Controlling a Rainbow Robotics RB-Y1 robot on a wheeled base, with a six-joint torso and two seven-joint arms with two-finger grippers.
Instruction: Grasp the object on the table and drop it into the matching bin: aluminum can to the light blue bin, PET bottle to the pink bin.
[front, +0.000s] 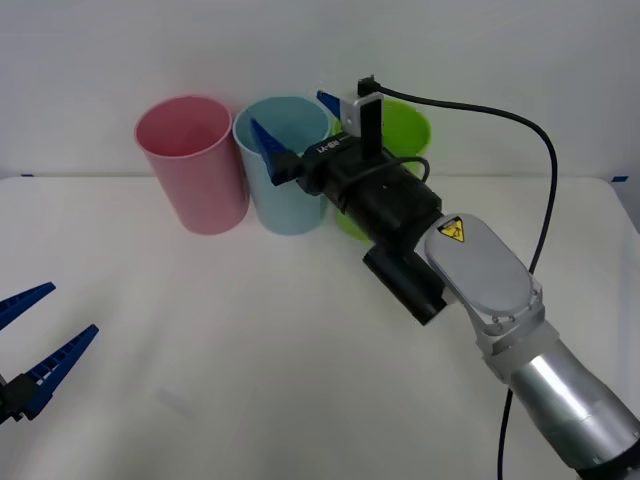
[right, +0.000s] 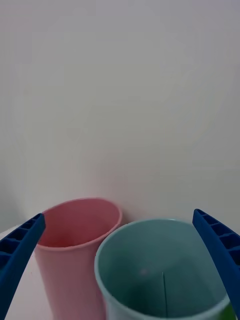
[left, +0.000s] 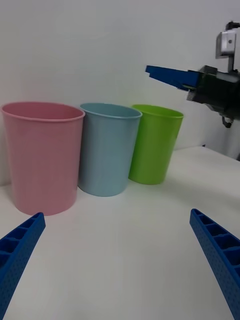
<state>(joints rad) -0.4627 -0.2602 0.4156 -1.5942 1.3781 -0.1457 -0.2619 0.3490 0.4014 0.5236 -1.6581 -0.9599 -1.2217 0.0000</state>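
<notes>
A plain white wall stands behind a wide white table (front: 230, 350). Three tall plastic bins stand in a row near the table's far edge, close to its middle. The pink bin (front: 193, 163) is at the left end of the row, the light blue bin (front: 284, 165) is in the middle, and a lime-green bin (front: 405, 135) is at the right end. The pink and light blue bins stand just beside each other, and the green one is just beside the blue.

The right arm reaches forward across the table from the near right corner, with a black cable looping over it. The right gripper (front: 296, 125) is held above the rim of the light blue bin, its blue ribbed fingers (front: 268, 141) spread apart, with nothing between them. In the right wrist view the spread fingers (right: 20, 250) frame the blue bin's open mouth (right: 160, 270), with the pink bin (right: 75, 245) beside it. What can be seen of the blue bin's inside shows a pale wall; its bottom is out of sight, so I cannot tell whether the can lies in it.

The left gripper (front: 35, 335) waits well above the near left edge of the table, its fingers (left: 220, 255) spread and empty, facing the row of bins.
</notes>
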